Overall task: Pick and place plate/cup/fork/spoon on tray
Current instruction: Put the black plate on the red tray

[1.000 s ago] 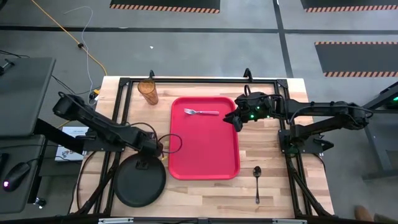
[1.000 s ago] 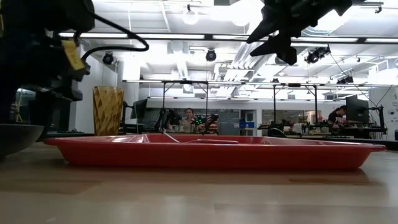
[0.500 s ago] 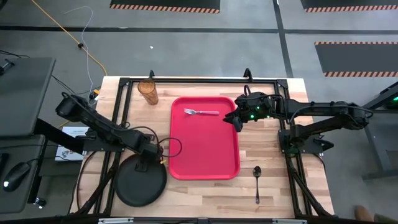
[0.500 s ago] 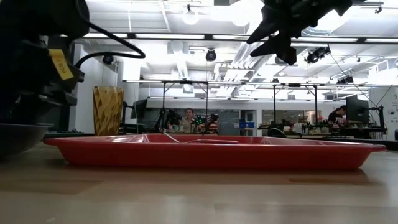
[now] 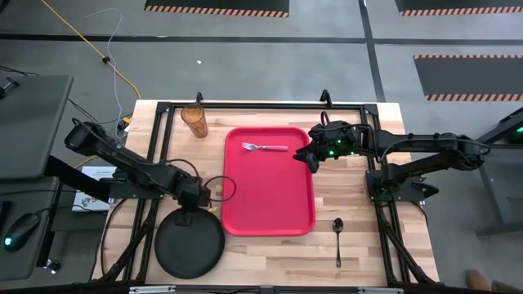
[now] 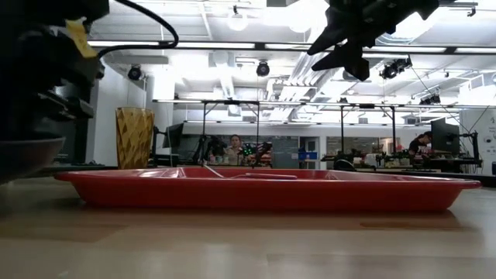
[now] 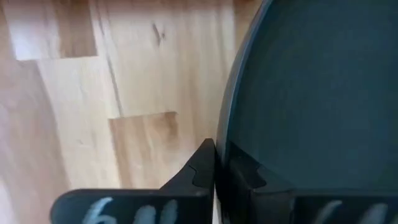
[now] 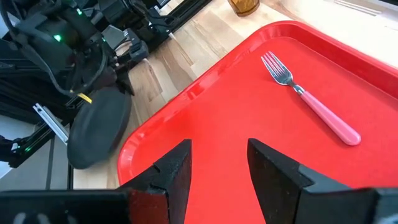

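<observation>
One of each thing is out here: one tray (image 5: 270, 181), one plate (image 5: 189, 243), one cup (image 5: 194, 120), one fork (image 5: 264, 147), one spoon (image 5: 337, 238), and two arms.

The tray is red, rectangular with rounded corners and a raised rim, and sits mid-desk (image 5: 351, 204). The fork, silver tines and pink handle, lies inside it near the far end. The plate is round, matte black, with a raised rim; it sits off the tray's near left corner, and from the low view its edge looks lifted off the wood. The left end effector (image 5: 196, 194) is clamped on the plate's far rim, one finger (image 7: 200, 169) outside the rim and one inside.

The amber, see-through cup stands upright at the far left of the desk, apart from the tray. The slim dark spoon lies on the wood just right of the tray's near corner.

The right end effector (image 5: 310, 157) hovers over the tray's right edge near the fork handle, fingers (image 8: 175, 169) spread with nothing between them.
</observation>
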Available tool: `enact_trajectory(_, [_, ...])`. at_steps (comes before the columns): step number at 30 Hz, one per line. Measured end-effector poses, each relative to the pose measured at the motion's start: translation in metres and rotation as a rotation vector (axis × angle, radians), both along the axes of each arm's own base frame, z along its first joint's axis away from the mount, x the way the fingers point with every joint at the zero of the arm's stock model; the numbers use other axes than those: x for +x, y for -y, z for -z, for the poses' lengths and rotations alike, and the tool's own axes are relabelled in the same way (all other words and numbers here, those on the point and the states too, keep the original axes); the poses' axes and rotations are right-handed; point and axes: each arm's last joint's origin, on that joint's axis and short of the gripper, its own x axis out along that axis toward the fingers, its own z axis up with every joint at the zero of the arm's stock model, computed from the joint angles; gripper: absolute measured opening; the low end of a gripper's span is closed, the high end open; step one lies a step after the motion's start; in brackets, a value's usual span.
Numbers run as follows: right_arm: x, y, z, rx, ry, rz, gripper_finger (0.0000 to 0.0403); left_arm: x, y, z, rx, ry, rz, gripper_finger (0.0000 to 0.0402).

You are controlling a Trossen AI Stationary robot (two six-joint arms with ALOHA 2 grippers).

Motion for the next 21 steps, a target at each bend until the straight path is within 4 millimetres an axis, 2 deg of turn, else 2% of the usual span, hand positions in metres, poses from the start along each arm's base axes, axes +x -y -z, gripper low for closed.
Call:
enact_trajectory(5, [0.0, 0.0, 0.0, -0.002, 0.0, -0.001, 0.0147, -0.005, -0.001, -0.016, -0.106, 0.035, -0.039, 0.0003])
enact_trajectory(13, [0.0, 0.0, 0.0, 0.006, 0.002, -0.001, 0.0147, -0.001, 0.002, -0.072, -0.267, 0.188, -0.119, 0.0001])
enact_trajectory(16, [0.0, -0.001, -0.004, 0.015, 0.032, -0.024, 0.0147, 0.004, 0.001, -0.095, -0.318, 0.223, -0.194, 0.0001])
enact_trajectory(21, [-0.008, -0.003, -0.022, -0.004, 0.157, -0.04, 0.0147, 0.023, -0.009, -0.129, -0.319, 0.328, -0.407, 0.0001])
